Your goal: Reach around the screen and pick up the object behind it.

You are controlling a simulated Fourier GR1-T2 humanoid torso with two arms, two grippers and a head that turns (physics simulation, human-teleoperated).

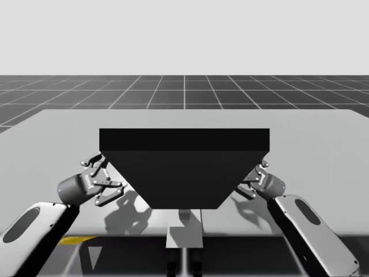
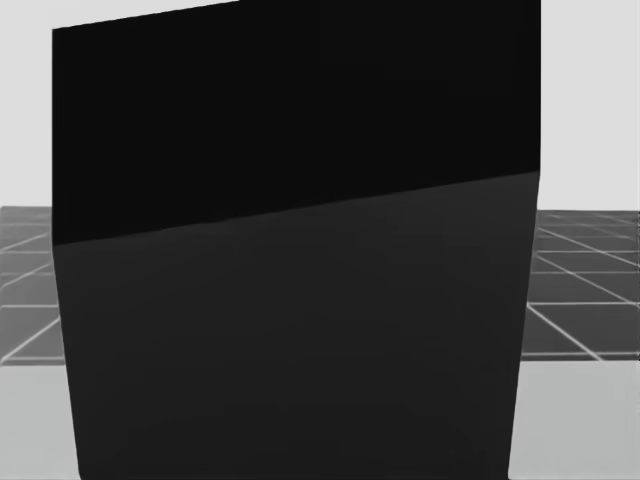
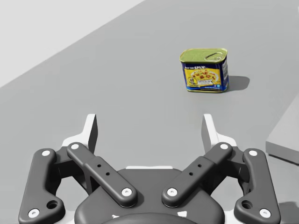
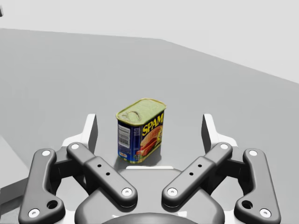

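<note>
— Where is the can [image 4: 140, 130]?

— On the table [image 1: 323, 150], on the far side of the screen [image 1: 184, 167]. The screen hides it from the high and head views. Both wrist views look past the screen's ends and catch it.

— Which arm is nearer?

— The right one, by a wide margin. In its wrist view the can stands just ahead of the right gripper [image 1: 253, 176], roughly centred between the two fingers. From the left gripper [image 3: 149, 125] it is well ahead and off toward the right-hand finger, so it probably sits toward the right end of the screen.

— How does it stand?

— Upright, lid up, long axis horizontal. Seen from the right wrist, it is turned a little, one corner edge toward the camera, so the fingers would likely meet its sides at a slant unless the wrist turns.

— And the jaws?

— Both pairs are spread wide and hold nothing. On the right, neither finger touches the can; it looks narrower than the gap.

— So the move?

— Probably a short advance by the right arm, then a close.
</note>
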